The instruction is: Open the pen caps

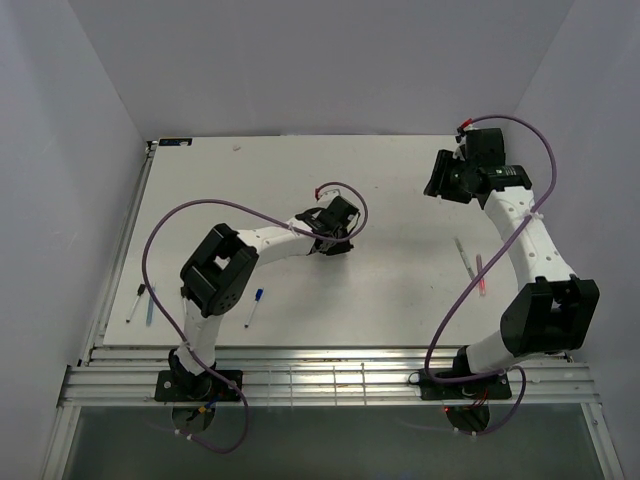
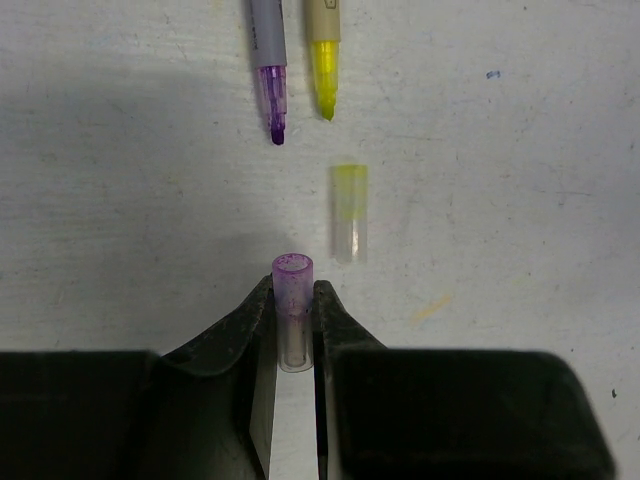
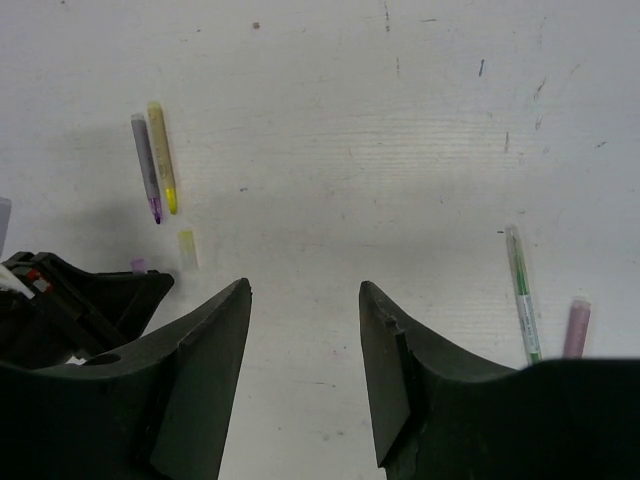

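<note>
My left gripper (image 2: pixel 292 287) is shut on a clear purple-tinted pen cap (image 2: pixel 292 318) and holds it just above the table; in the top view it (image 1: pixel 335 238) is at mid-table. Ahead of it lie an uncapped purple pen (image 2: pixel 270 80) and an uncapped yellow pen (image 2: pixel 324 62), tips toward me. A loose yellow cap (image 2: pixel 349 212) lies below the yellow pen's tip. My right gripper (image 3: pixel 305 292) is open and empty, high over the back right (image 1: pixel 441 176). It sees the purple pen (image 3: pixel 147 165), the yellow pen (image 3: pixel 163 170) and the yellow cap (image 3: pixel 187 248).
A green pen (image 3: pixel 522 295) and a pink pen (image 3: pixel 576 328) lie on the right (image 1: pixel 472 265). A white pen with a blue cap (image 1: pixel 255 305), a white pen with a dark cap (image 1: pixel 134 300) and a blue pen (image 1: pixel 150 306) lie near the front left edge.
</note>
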